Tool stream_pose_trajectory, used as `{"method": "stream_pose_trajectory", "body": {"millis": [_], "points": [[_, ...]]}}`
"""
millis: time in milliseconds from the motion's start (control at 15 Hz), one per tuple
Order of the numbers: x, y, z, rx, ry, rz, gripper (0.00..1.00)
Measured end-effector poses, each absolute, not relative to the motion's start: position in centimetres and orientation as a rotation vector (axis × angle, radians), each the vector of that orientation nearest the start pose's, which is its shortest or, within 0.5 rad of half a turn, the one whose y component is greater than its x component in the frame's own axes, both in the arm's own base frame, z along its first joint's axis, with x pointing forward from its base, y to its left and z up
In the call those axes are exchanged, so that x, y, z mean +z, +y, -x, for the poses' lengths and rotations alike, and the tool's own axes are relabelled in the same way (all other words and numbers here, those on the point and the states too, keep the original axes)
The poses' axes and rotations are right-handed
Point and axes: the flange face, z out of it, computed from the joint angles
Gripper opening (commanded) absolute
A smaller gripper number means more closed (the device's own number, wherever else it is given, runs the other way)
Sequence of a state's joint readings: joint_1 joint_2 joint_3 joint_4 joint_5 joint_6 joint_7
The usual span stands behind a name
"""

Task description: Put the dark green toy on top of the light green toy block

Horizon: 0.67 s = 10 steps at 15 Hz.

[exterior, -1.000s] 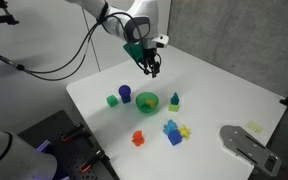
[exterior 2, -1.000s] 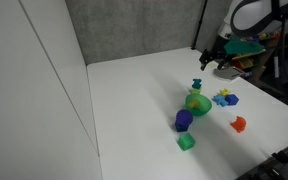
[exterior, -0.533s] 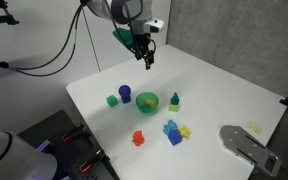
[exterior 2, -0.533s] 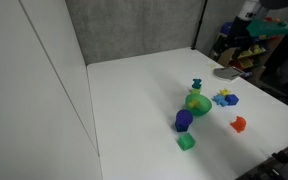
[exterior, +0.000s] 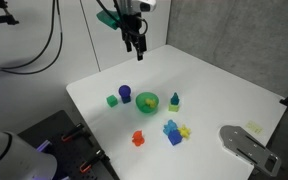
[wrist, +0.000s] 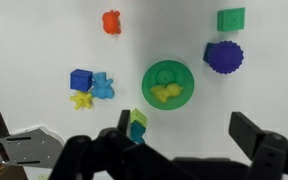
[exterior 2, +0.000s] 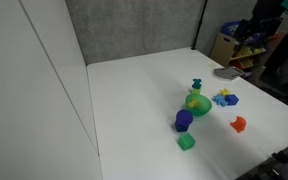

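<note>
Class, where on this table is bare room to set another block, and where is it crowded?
Bare table lies between the toys and the grey wall, and beyond the light green toy block toward the table edge. Crowded: from the green cube past the green bowl to the blue toys.

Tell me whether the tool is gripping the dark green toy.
No, the tool is open and empty, while the dark green toy rests below it.
</note>
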<state>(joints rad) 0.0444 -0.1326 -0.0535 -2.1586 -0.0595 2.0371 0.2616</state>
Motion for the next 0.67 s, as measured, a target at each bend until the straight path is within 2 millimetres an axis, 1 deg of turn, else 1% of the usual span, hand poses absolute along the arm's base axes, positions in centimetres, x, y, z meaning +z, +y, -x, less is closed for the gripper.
{"method": "stream_pose_trajectory", "body": {"millis": [133, 333, 667], "points": [[46.7, -1.1, -50.1, -0.010, 0.371, 3.170, 1.00], [47.5, -1.9, -49.2, 0.015, 0.361, 3.173, 1.00], [47.3, -1.8, -49.3, 0.024, 0.356, 3.176, 1.00]]}}
